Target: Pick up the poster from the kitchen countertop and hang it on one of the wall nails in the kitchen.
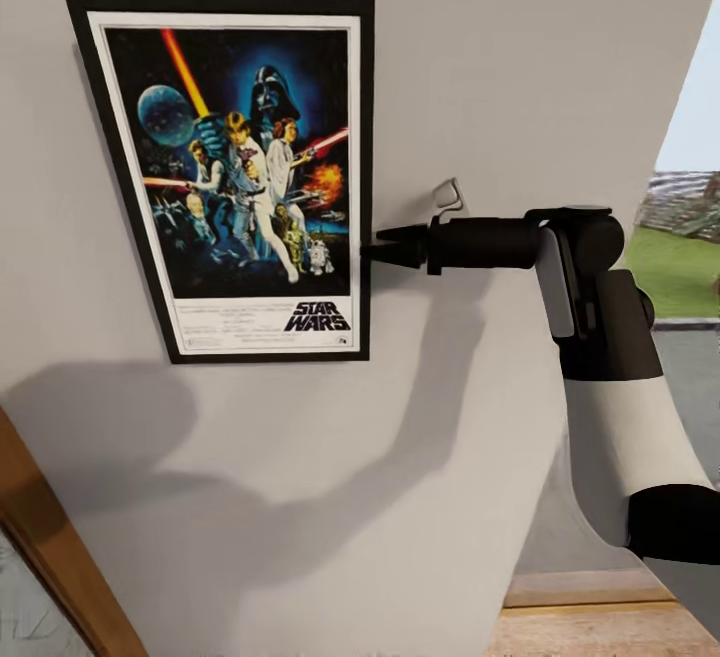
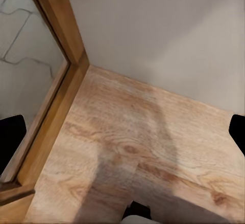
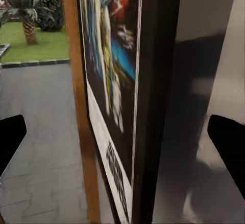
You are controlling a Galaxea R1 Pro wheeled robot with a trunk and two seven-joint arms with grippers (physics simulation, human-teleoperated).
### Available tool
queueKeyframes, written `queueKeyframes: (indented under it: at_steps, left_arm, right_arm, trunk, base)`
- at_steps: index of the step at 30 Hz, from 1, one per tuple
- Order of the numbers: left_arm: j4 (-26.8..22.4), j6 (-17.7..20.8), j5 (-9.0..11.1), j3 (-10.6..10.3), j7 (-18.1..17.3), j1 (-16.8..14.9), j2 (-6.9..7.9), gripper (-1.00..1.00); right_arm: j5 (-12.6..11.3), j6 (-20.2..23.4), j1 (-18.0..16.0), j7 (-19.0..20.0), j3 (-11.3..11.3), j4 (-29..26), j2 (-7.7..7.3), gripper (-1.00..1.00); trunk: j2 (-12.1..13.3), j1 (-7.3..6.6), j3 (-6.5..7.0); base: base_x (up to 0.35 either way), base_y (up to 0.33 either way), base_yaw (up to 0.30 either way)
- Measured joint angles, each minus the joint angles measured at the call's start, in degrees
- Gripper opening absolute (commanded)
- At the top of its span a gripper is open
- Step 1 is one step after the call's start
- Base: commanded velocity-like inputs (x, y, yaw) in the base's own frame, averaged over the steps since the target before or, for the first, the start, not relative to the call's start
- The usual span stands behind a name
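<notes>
The poster (image 1: pixel 235 172) hangs flat and slightly tilted against the pale grey wall (image 1: pixel 500 57), with its black frame, white border and "STAR WARS" lettering all showing. My right gripper (image 1: pixel 372 249) reaches in from the right and points at the poster's right edge. In the right wrist view its fingers (image 3: pixel 11 138) stand wide apart, open, with the poster's frame edge (image 3: pixel 153 106) between them and untouched. My left gripper (image 2: pixel 122 132) is open over the light wood floor (image 2: pixel 143 147) with nothing in it. A wall nail shows just right of the poster, above my right gripper; the kitchen countertop is out of view.
A wooden frame (image 1: pixel 60 557) runs slantwise at the lower left, also seen as the wooden frame (image 2: pixel 56 81) meeting the floor. At the right, an opening (image 1: pixel 690 237) looks out on grass and paving. Wood floor (image 1: pixel 600 627) lies below my right arm.
</notes>
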Motion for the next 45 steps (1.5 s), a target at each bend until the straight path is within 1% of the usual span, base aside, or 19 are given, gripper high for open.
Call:
queueKeyframes:
  at_steps: [11, 12, 17, 18, 22, 23, 25, 26, 27, 28, 31, 32, 33, 34, 36, 38, 41, 42, 45]
  left_arm:
    - [0.0, 0.0, 0.0, 0.0, 0.0, 0.0, 0.03, 1.00]
    - [0.0, 0.0, 0.0, 0.0, 0.0, 0.0, 0.02, 1.00]
    - [0.0, 0.0, 0.0, 0.0, 0.0, 0.0, 0.02, 1.00]
    - [-0.1, 0.0, 0.0, 0.0, 0.0, 0.0, 0.02, 1.00]
    - [-0.1, 0.0, 0.0, 0.0, 0.0, 0.0, 0.02, 1.00]
    - [-0.1, 0.0, 0.0, 0.0, 0.0, 0.0, 0.01, 1.00]
    - [-0.1, 0.0, 0.0, 0.0, 0.0, 0.0, -0.02, 1.00]
    - [0.0, 0.0, 0.0, 0.0, 0.0, 0.0, -0.04, 1.00]
    - [0.0, 0.0, 0.0, -0.1, 0.0, 0.0, -0.04, 1.00]
    - [0.0, 0.0, 0.0, -0.1, 0.0, 0.0, -0.05, 1.00]
    - [0.0, 0.0, 0.0, -0.1, 0.0, 0.0, -0.06, 1.00]
    - [0.0, 0.0, 0.0, -0.1, 0.0, 0.0, -0.06, 1.00]
    - [0.0, 0.0, 0.0, -0.1, 0.0, 0.0, -0.06, 1.00]
    - [0.0, 0.0, 0.0, -0.1, 0.0, 0.0, -0.06, 1.00]
    - [0.0, 0.0, 0.0, -0.2, 0.0, 0.0, -0.07, 1.00]
    - [0.0, 0.0, 0.0, -0.2, 0.0, 0.0, -0.07, 1.00]
    - [0.0, 0.0, 0.0, -0.2, 0.0, 0.0, -0.07, 1.00]
    - [0.0, 0.0, 0.0, -0.3, 0.0, 0.0, -0.09, 1.00]
    - [0.0, 0.1, -0.1, -0.3, 0.0, 0.0, -0.13, 1.00]
  right_arm:
    - [-0.5, -0.1, 0.0, 0.3, 0.2, -0.3, 0.01, 1.00]
    - [-1.4, -0.1, 4.4, 0.4, 0.2, -1.4, -0.08, 1.00]
    - [-1.5, -0.9, 15.9, 0.4, 0.1, -4.0, -0.99, 1.00]
    - [-1.5, -2.4, 19.5, 0.4, 0.1, -4.4, -1.23, 1.00]
    - [-1.3, -8.7, 29.1, 0.5, 0.1, -4.7, -1.60, 1.00]
    - [-1.2, -12.1, 33.6, 0.5, 0.1, -4.7, -1.98, 1.00]
    - [-1.1, -15.0, 38.5, 0.5, 0.1, -4.4, -2.50, 1.00]
    - [-1.1, -17.4, 42.6, 0.4, -0.1, -3.8, -2.95, 1.00]
    - [-1.1, -18.5, 45.0, 0.4, -0.5, -3.4, -3.12, 1.00]
    - [-1.0, -20.9, 48.6, 0.4, -1.8, -2.2, -3.36, 1.00]
    - [-1.0, -25.8, 53.9, 0.4, -4.3, 1.7, -3.56, 1.00]
    - [-0.9, -29.3, 56.1, 0.4, -5.4, 5.2, -3.68, 1.00]
    - [-0.9, -31.1, 57.1, 0.4, -5.8, 7.5, -3.79, 1.00]
    - [-0.9, -34.3, 58.3, 0.3, -6.3, 12.0, -4.17, 1.00]
    - [-1.0, -37.0, 59.2, 0.3, -6.6, 17.0, -4.54, 1.00]
    - [-0.9, -41.8, 60.1, 0.2, -7.0, 26.0, -5.29, 1.00]
    - [-0.9, -45.7, 60.3, 0.0, -7.2, 32.7, -5.80, 1.00]
    - [-0.9, -49.5, 60.5, -0.3, -7.2, 38.8, -6.07, 1.00]
    - [-0.9, -54.1, 60.6, -1.0, -7.3, 47.3, -6.26, 1.00]
  trunk:
    - [0.0, 0.01, 0.13]
    - [-0.1, -0.04, 0.19]
    - [0.0, -0.02, 0.67]
    - [0.0, -0.03, 0.75]
    - [0.0, -0.02, 1.14]
    - [0.0, -0.03, 1.23]
    - [0.0, -0.02, 1.42]
    - [0.0, -0.02, 1.51]
    - [0.0, -0.02, 1.61]
    - [0.0, -0.02, 1.70]
    - [0.0, -0.02, 2.00]
    - [0.0, -0.02, 2.08]
    - [0.0, -0.02, 2.19]
    - [0.0, -0.02, 2.28]
    - [0.0, -0.02, 2.48]
    - [0.0, -0.02, 2.66]
    - [0.0, -0.02, 2.96]
    - [0.0, -0.02, 3.04]
    - [0.0, -0.02, 3.33]
  base:
    - [-0.175, -0.013, 0.000]
    - [-0.060, 0.000, 0.000]
    - [-0.023, 0.000, 0.000]
    - [-0.008, 0.000, 0.000]
    - [-0.005, 0.000, 0.000]
    - [-0.002, 0.000, 0.000]
    - [-0.001, 0.000, 0.000]
    - [0.000, 0.000, 0.000]
    - [0.000, 0.000, 0.000]
    - [0.000, 0.000, 0.000]
    - [0.000, 0.000, 0.000]
    - [0.000, 0.000, 0.000]
    - [0.000, 0.000, 0.000]
    - [0.000, 0.000, 0.000]
    - [0.000, 0.000, 0.000]
    - [0.000, 0.000, 0.000]
    - [0.000, 0.000, 0.000]
    - [0.000, 0.000, 0.000]
    - [0.000, 0.000, 0.000]
